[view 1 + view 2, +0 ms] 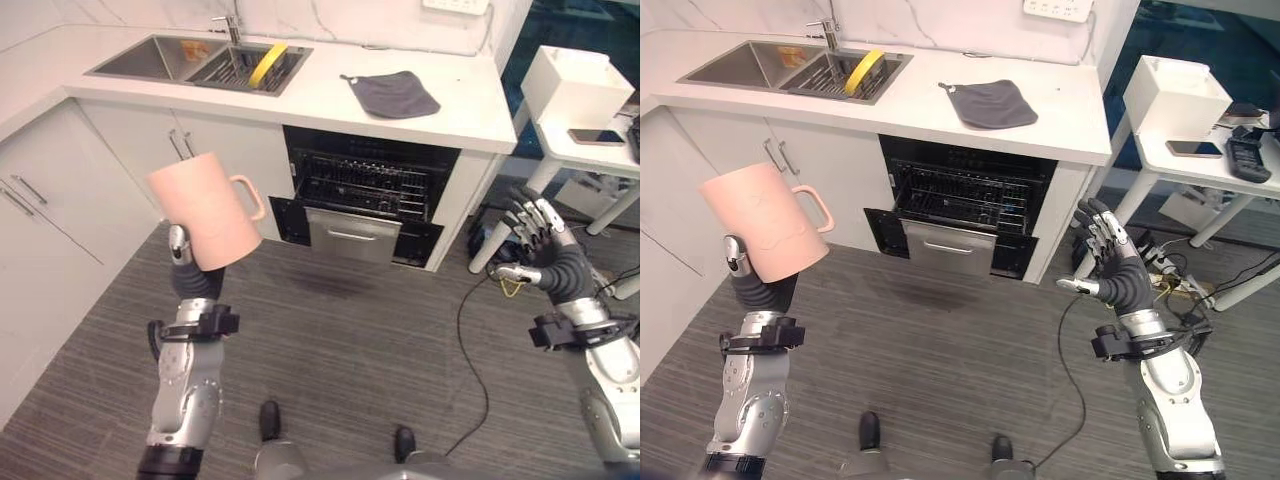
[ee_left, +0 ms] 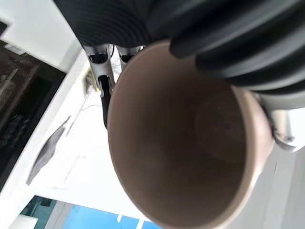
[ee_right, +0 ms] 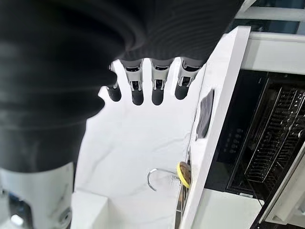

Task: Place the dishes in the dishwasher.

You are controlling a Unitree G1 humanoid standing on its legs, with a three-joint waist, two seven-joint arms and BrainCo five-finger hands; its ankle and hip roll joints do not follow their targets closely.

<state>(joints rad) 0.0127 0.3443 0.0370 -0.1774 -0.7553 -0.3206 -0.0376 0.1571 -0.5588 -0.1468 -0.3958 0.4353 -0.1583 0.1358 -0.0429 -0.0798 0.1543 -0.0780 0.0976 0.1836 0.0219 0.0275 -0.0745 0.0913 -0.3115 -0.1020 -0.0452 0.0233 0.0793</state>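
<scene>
One big matte pink mug (image 1: pixel 207 208), a smooth cylinder with a loop handle, sat gripped in the left hand (image 1: pixel 186 262), fingers curled round it, up at about 9 o'clock in the head view. Over at 3 o'clock the right hand (image 1: pixel 1112 262) was held up with its fingers spread wide, holding nothing. At 12 o'clock the dishwasher (image 1: pixel 368 195) stood open under the glossy white counter (image 1: pixel 450 105), wire rack (image 1: pixel 365 186) showing, with a flat grey cloth (image 1: pixel 393 92) on top and a yellow plate (image 1: pixel 267 62) in the steel sink (image 1: pixel 200 62).

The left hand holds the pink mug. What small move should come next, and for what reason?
Probably carry the pink ceramic mug forward toward the open dishwasher. The left hand grips it high above the grey floor, apart from the black wire rack, which looks free. The right hand is open and holds nothing.
</scene>
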